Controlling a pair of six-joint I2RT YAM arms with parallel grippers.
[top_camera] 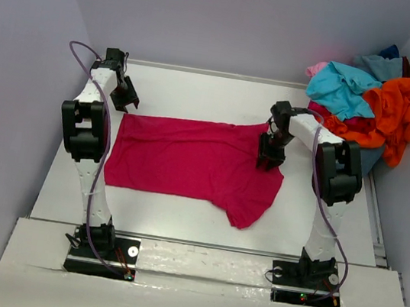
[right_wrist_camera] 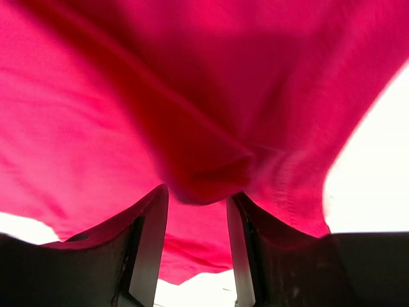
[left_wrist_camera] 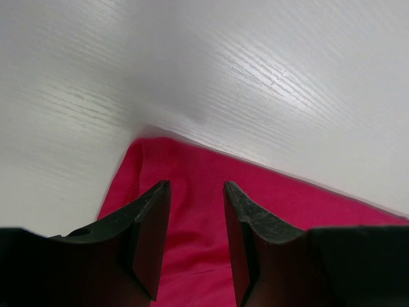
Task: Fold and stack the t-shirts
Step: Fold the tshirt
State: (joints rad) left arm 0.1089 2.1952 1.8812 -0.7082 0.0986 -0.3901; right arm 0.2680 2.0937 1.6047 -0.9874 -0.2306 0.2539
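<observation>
A crimson-magenta t-shirt point(top_camera: 189, 159) lies spread flat on the white table point(top_camera: 199, 91), one sleeve pointing to the near right. My left gripper point(top_camera: 129, 101) is open and empty just above the shirt's far left corner; in the left wrist view point(left_wrist_camera: 197, 185) the shirt point(left_wrist_camera: 268, 204) lies under the spread jaws. My right gripper point(top_camera: 268, 163) is over the shirt's right part. In the right wrist view point(right_wrist_camera: 197, 192) its jaws stand apart with a raised fold of the shirt point(right_wrist_camera: 160, 96) bulging between the tips.
A pile of other t-shirts sits at the back right corner: orange point(top_camera: 400, 113), turquoise point(top_camera: 342, 89), pink point(top_camera: 317, 68) and dark blue point(top_camera: 391, 51). Grey walls close in the table on the left, back and right.
</observation>
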